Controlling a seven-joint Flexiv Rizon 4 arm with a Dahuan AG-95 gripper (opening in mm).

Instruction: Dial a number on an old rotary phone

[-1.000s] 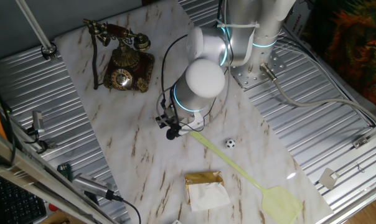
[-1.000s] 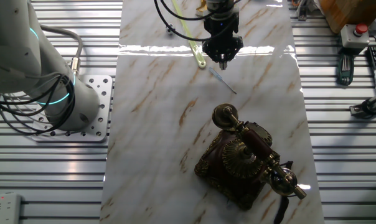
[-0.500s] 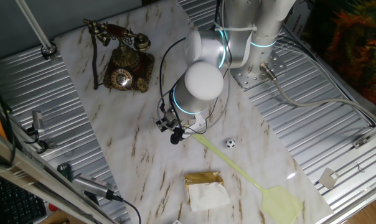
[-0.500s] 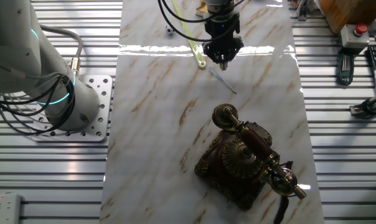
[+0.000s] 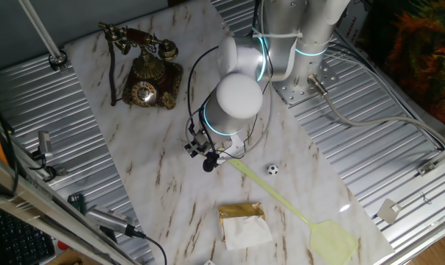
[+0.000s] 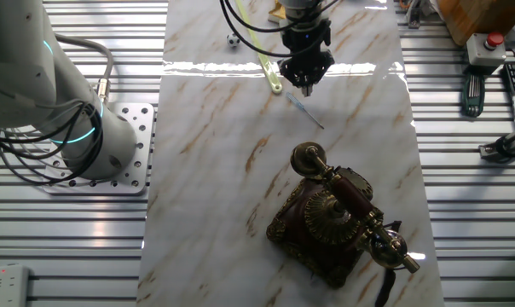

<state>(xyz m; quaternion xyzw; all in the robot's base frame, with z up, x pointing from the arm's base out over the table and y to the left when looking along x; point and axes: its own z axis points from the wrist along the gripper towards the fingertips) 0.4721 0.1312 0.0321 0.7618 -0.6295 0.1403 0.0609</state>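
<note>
You see the marble-patterned table (image 5: pixel 134 184) bearing, at its far left corner, the old rotary phone (image 5: pixel 145 73), handset on its cradle. The arm (image 5: pixel 241 96) reaches over the middle. A yellow fly swatter (image 5: pixel 296 210) lies to the right, its handle tip near the gripper (image 6: pixel 306 83). Jaws appear nearly closed, holding nothing so far as can be told. A small black-and-white ball (image 5: pixel 272 169) rests beside the swatter.

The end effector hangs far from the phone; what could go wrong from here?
1. The end effector hangs close over a thin stick and could knock it away.
2. The swatter handle lies beside it and may get dragged.
3. On the phone, the handset rests loosely and could be knocked off.
</note>
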